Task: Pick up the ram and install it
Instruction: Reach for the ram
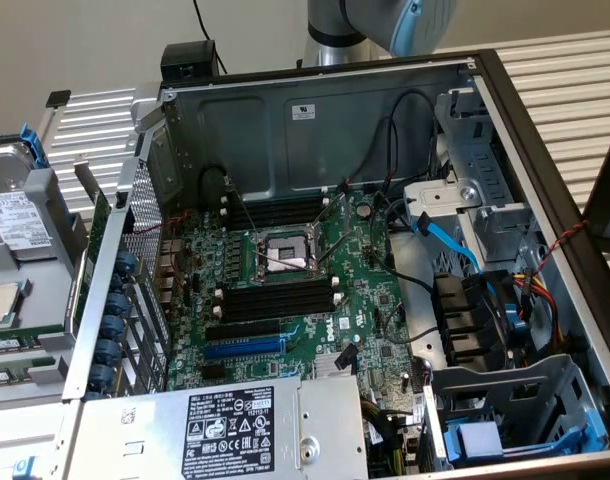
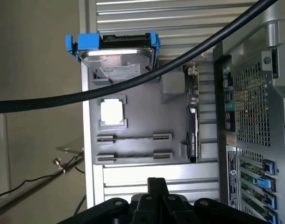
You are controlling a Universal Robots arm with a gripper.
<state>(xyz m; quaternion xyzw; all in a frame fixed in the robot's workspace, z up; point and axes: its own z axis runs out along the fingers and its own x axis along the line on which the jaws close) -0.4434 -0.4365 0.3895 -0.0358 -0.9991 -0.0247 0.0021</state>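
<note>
The ram lies on a grey tray (image 2: 138, 121) beside the computer case: two thin sticks seen edge-on in their holders, one (image 2: 133, 138) and a second (image 2: 133, 156) alongside it. In the exterior view their green edges (image 1: 7, 345) show at the far left. My gripper (image 2: 156, 186) hangs above the tray, short of the sticks, fingers together with nothing between them. The arm (image 1: 385, 25) reaches over the back of the case. The motherboard's black ram slots (image 1: 275, 300) lie above and below the processor socket (image 1: 283, 255).
The tray also holds a hard drive in a blue bracket (image 2: 115, 49), a processor chip (image 2: 111, 113) and an upright card (image 2: 193, 126). A thick black cable (image 2: 133, 81) crosses the wrist view. The case's perforated rear wall (image 2: 254, 112) stands beside the tray. A blue slot (image 1: 243, 347) lies near the ram slots.
</note>
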